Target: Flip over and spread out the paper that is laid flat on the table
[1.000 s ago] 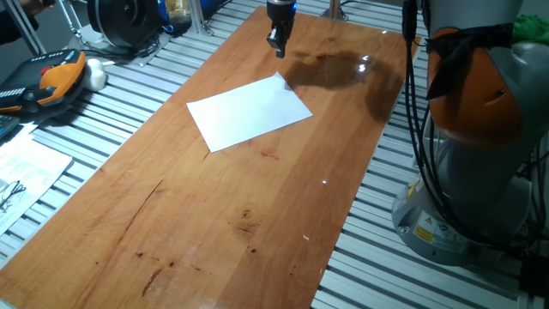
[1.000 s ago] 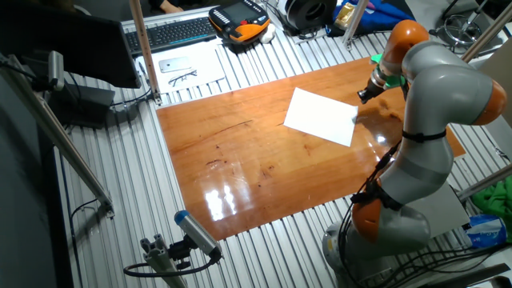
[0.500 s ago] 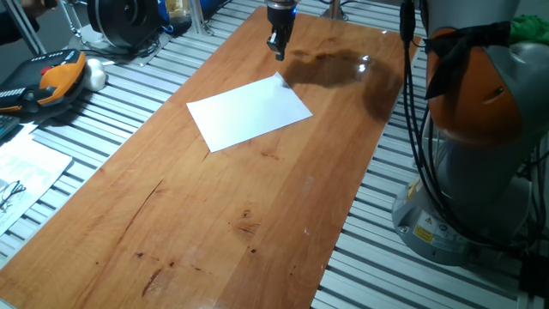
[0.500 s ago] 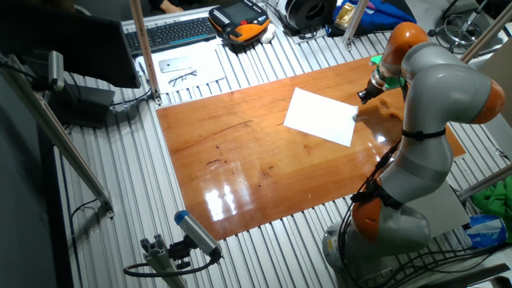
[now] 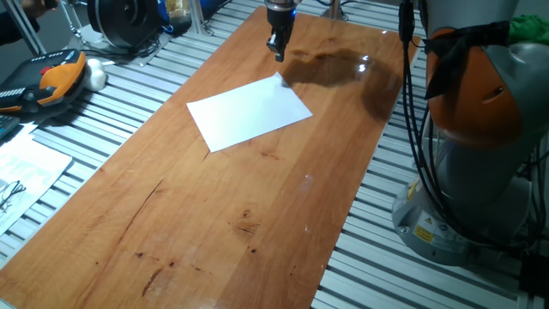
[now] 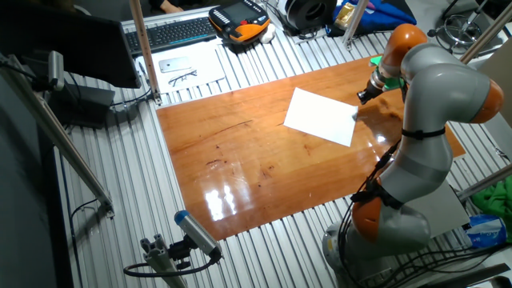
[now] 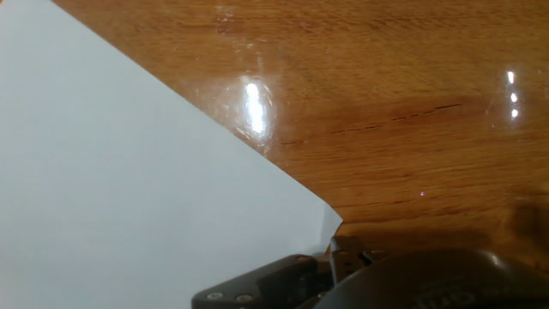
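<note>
The paper (image 5: 249, 113) lies flat on the far half of the table (image 5: 214, 206), white and blank on its upper face. My gripper (image 5: 278, 51) hangs just above and beyond the sheet's far corner, fingers drawn together, with nothing seen between them. The other fixed view puts the gripper (image 6: 361, 98) right by the corner of the paper (image 6: 322, 117) nearest the arm. Through the hand view, the paper (image 7: 129, 189) fills the left side. Its slightly curled corner ends just in front of my gripper (image 7: 333, 256), over the glossy table (image 7: 386, 86).
The table (image 6: 240, 160) rests on a grey slatted metal surface (image 5: 129, 94). A printed sheet with spectacles (image 5: 21, 172), an orange and black device (image 5: 51, 79) and a keyboard (image 6: 172, 32) lie off the table. The arm's base (image 5: 472, 129) stands at the right edge.
</note>
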Action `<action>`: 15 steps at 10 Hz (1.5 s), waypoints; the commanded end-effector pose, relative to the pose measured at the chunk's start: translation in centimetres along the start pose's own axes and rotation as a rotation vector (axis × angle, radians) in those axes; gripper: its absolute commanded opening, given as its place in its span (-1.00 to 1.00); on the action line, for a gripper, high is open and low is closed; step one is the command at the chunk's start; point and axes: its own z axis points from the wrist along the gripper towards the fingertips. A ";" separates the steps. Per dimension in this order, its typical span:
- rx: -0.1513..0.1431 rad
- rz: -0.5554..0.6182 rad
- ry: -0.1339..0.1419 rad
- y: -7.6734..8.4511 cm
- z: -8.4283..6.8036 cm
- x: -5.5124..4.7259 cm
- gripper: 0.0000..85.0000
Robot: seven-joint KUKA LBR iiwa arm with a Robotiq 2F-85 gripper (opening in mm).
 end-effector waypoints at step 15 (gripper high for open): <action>0.025 -0.033 -0.033 -0.5 2.1 0.2 -0.20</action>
